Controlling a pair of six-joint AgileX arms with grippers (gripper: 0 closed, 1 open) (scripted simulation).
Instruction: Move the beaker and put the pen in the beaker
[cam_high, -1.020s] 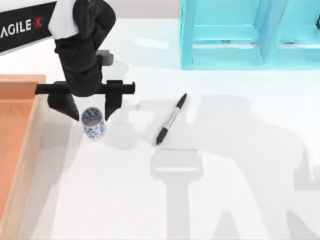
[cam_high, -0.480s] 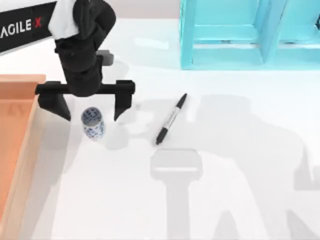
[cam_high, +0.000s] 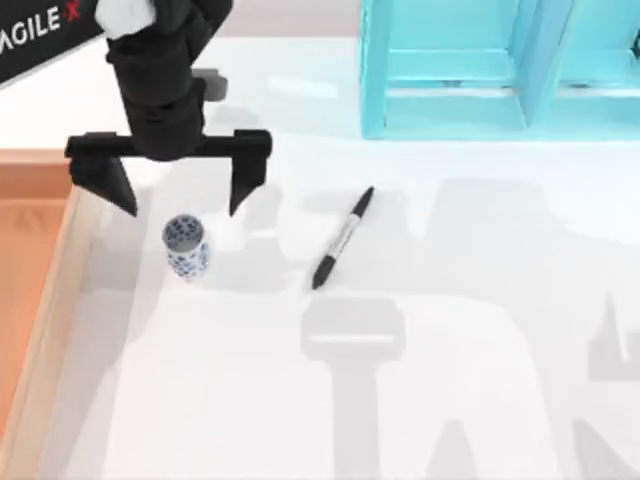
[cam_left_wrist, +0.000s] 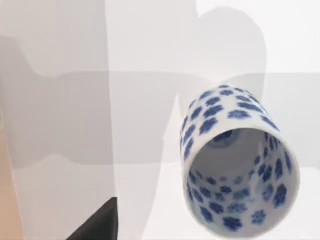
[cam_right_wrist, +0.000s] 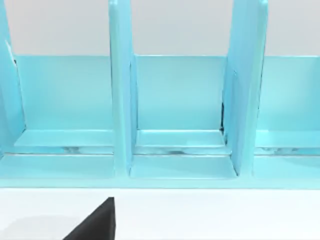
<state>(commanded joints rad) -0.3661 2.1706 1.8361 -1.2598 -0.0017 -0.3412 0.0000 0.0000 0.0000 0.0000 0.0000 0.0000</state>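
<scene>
Lifting clear, the left gripper (cam_high: 170, 190) now hangs above the beaker (cam_high: 186, 246) with its fingers spread wider than a second ago. The released beaker stands upright near the tray (cam_high: 40, 300), ready for the pen (cam_high: 342, 238) lying to its right.

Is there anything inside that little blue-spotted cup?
No. The beaker stands empty; the left wrist view looks in to its bare speckled bottom. The pen lies apart on the table.

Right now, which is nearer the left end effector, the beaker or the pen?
The beaker, standing just below the open left end effector; the pen lies farther right.
</scene>
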